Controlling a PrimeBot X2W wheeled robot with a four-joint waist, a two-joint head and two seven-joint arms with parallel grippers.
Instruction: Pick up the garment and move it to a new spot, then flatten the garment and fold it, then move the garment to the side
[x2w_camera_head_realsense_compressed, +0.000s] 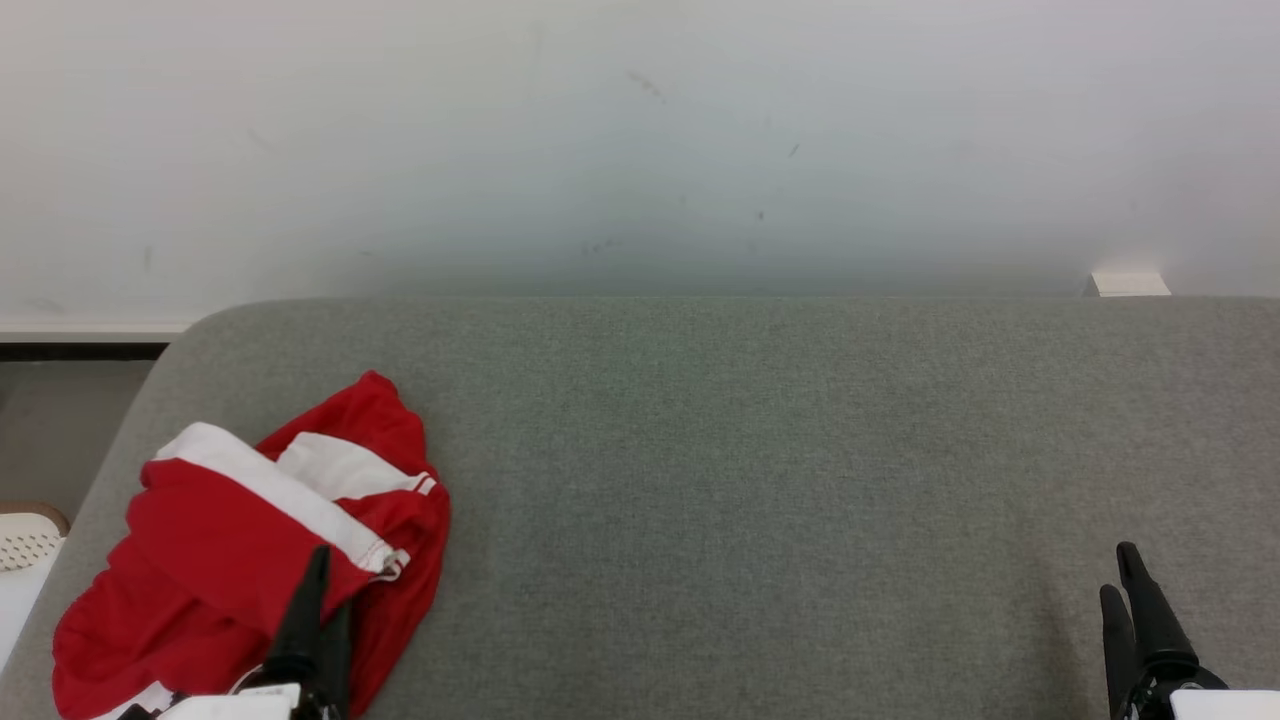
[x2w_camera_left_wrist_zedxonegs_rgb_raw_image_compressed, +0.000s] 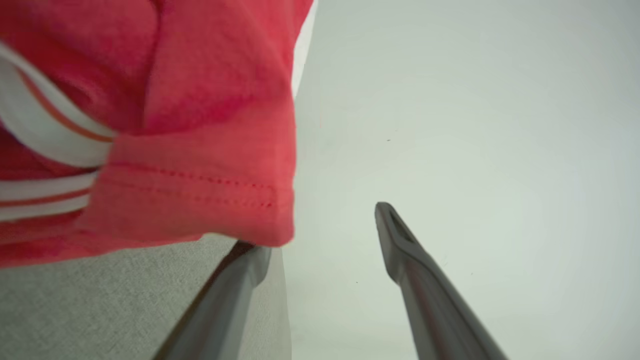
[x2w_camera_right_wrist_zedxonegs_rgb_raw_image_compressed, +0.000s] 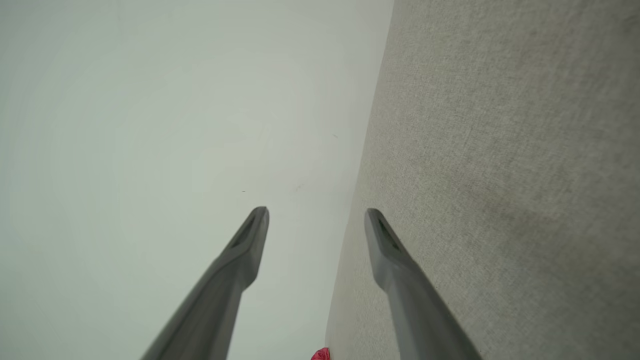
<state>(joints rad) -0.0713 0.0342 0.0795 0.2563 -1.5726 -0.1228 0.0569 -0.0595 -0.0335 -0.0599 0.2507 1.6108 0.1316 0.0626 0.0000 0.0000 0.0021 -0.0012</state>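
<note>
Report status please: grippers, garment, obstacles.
Left gripper open, at near edge of garment. Right gripper open, holding nothing. Garment crumpled at left end of grey surface, not folded. No obstacle seen.

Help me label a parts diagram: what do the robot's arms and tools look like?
Left tool and right tool match: two long, slim, dark grey fingers tapering to slotted tips, mounted on white wrist housings.

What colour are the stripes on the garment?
White, on the red garment; clearest in the head view.
</note>
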